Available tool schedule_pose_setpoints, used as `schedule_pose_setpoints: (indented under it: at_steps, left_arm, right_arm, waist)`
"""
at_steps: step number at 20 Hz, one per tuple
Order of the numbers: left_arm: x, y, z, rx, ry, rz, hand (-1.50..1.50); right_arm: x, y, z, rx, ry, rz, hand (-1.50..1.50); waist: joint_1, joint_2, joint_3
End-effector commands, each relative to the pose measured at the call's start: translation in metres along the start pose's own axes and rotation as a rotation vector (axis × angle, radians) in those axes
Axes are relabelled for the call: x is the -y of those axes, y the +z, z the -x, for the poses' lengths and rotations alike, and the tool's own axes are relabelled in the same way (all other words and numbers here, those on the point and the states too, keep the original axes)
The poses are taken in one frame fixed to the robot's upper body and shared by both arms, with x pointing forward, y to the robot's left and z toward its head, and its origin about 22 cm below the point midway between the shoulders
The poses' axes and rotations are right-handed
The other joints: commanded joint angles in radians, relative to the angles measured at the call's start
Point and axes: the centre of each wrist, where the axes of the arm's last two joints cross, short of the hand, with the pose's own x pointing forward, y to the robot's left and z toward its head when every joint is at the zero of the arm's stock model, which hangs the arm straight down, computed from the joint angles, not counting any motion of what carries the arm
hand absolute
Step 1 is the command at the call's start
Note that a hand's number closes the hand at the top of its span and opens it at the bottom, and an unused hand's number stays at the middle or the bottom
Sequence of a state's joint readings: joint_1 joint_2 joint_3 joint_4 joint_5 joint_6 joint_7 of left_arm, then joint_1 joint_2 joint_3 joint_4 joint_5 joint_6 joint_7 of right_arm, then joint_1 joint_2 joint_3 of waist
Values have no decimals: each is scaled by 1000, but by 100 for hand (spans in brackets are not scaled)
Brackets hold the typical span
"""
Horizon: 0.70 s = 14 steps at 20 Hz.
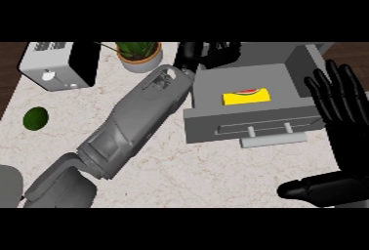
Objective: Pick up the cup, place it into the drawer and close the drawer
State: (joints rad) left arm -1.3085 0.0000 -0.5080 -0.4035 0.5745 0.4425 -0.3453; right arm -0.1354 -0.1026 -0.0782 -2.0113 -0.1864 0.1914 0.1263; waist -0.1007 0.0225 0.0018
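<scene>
The left forearm (pixel 137 122) crosses the bench (pixel 216 171) toward the open drawer (pixel 249 105), its left hand (pixel 205 52) curled at the upper centre, the yellow cup (pixel 246 97) lying inside, while the right hand (pixel 338 97) rests with fingers spread at right, partly cut off.

Yellow cup (pixel 246 97) in open drawer (pixel 216 88)
</scene>
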Motion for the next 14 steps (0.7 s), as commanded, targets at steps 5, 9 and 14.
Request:
schedule_pose_setpoints:
  at_steps: [5,9,14]
  left_arm:
    - [9,7,5,-19,-95,-3,-150]
    - [9,-2,-10,18,11,-14,-150]
    - [16,5,-15,109,145,-5,-150]
  right_arm:
    - [-11,-15,-7,25,-31,-23,-150]
    - [-9,-11,2,46,-79,-42,-150]
    - [0,-9,4,16,-103,-28,-150]
  waist:
    - [-12,2,0]
    - [-26,11,0]
    - [17,-4,-1]
